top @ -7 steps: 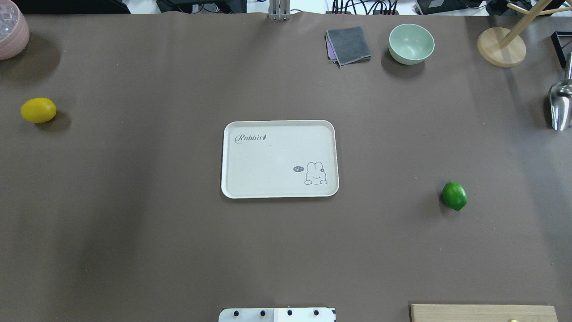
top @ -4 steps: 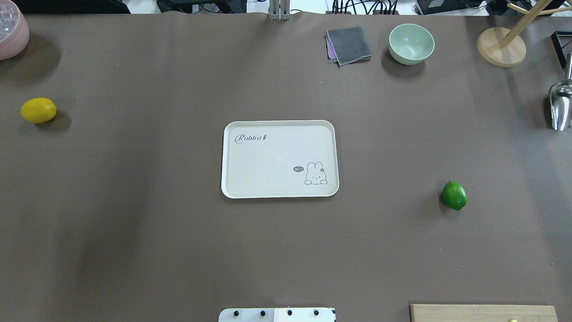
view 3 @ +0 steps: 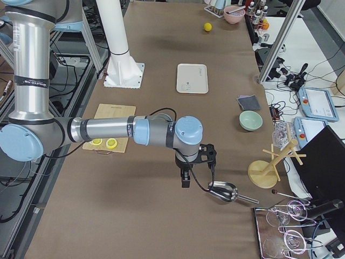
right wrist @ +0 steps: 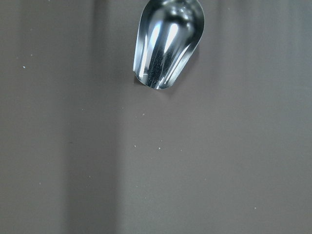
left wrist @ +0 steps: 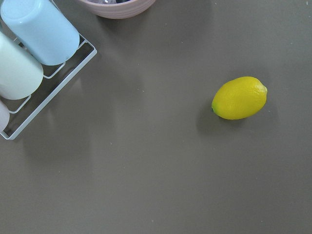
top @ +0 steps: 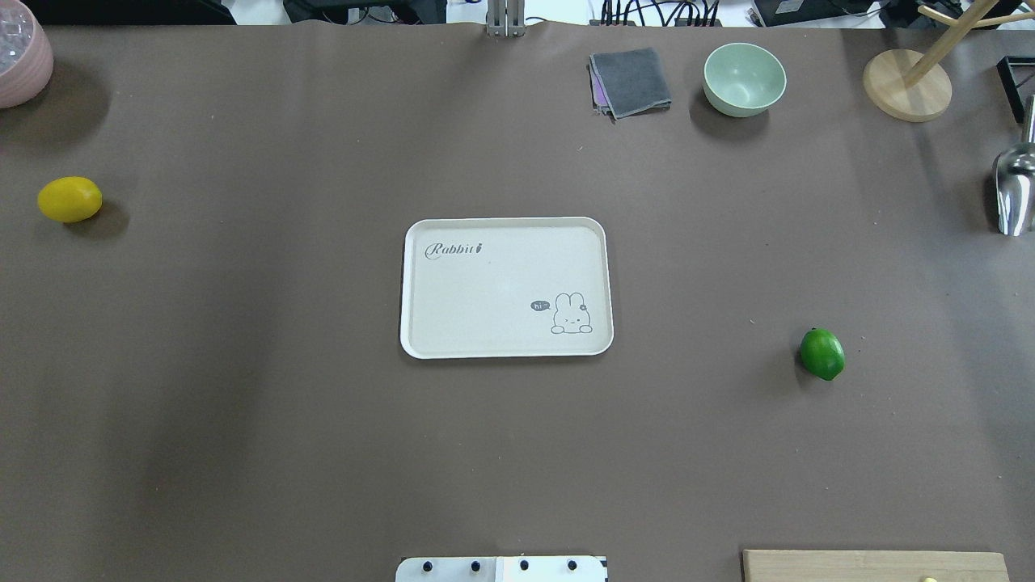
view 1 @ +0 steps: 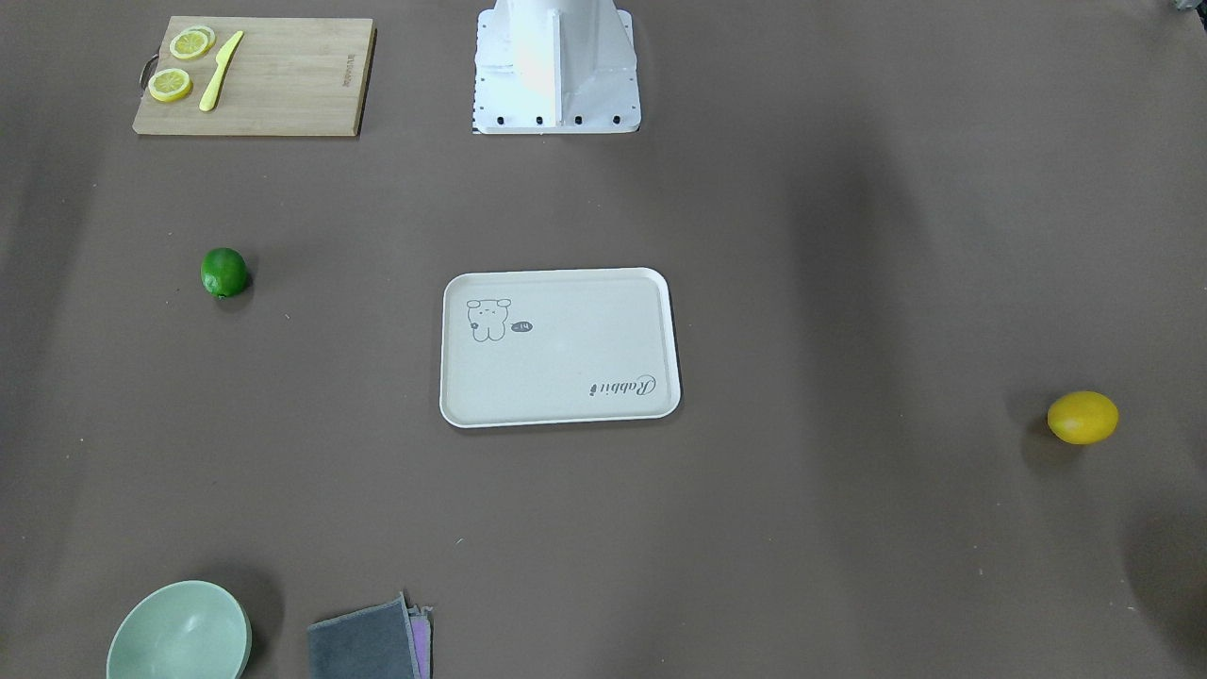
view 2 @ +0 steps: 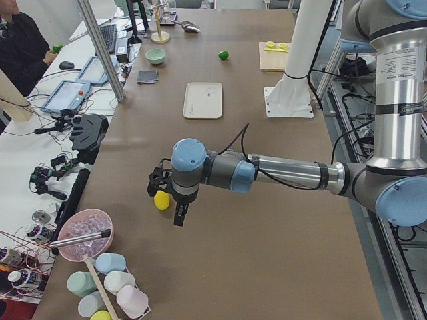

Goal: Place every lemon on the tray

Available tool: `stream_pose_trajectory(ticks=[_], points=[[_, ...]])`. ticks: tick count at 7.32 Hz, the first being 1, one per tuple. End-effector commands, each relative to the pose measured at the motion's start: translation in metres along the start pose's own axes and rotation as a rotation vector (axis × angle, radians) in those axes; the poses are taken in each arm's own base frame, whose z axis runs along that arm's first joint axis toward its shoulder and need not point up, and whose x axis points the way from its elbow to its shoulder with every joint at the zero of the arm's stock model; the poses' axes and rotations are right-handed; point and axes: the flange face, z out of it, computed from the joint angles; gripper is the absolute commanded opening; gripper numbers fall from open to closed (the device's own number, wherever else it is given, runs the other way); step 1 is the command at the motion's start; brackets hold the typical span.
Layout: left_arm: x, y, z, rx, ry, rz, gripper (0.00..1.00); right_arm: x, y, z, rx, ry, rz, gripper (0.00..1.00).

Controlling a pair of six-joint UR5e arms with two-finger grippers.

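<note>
In the overhead view the yellow lemon [top: 69, 199] lies far out on the left of the brown table [top: 242, 420], well apart from the tray [top: 485, 283], with a pink bowl [top: 23, 61] beyond it at the corner. Only the side view from the robot's left shows the left gripper [view 2: 170, 203]. It hangs pointing down over the table close by this lemon, and from there I cannot tell how far its fingers are parted or whether they hold anything. The left wrist camera sees the lemon lying free on the table, right of centre, and a rack of pastel cups [left wrist: 41, 31] that the overhead view cuts off. The tray sits flat in the middle of the table, its rabbit drawing at the corner nearest the robot's right, and both lemons lie off it. Right of it and nearer the robot, the green lemon [top: 821, 354] lies alone, well apart from the tray. The overhead view catches only an edge of the cutting board [top: 873, 564], while the front-facing view shows the lemon slices [view 1: 171, 85] and yellow knife [view 1: 220, 71] on it. At the far right lies a metal scoop [top: 1015, 190]. Only the side view from the robot's right shows the right gripper [view 3: 197, 175], just beside that scoop. How far its fingers are parted I cannot tell, and the right wrist camera shows just the scoop's bowl and the table.
</note>
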Motion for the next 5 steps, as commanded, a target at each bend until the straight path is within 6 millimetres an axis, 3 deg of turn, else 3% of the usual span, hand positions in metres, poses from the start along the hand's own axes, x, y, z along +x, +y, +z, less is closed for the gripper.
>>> stream_pose_trajectory(ticks=[1, 4, 5], points=[[0.000, 0.000, 0.000, 0.001, 0.000, 0.001, 0.98, 0.000, 0.000, 0.000, 0.000, 0.000, 0.001, 1.00], [0.000, 0.000, 0.001, 0.000, 0.000, 0.002, 0.98, -0.002, -0.002, -0.001, 0.002, 0.000, -0.002, 1.00], [0.005, -0.005, -0.001, 0.008, 0.003, 0.016, 0.98, -0.010, -0.007, 0.001, -0.002, -0.001, -0.024, 1.00]])
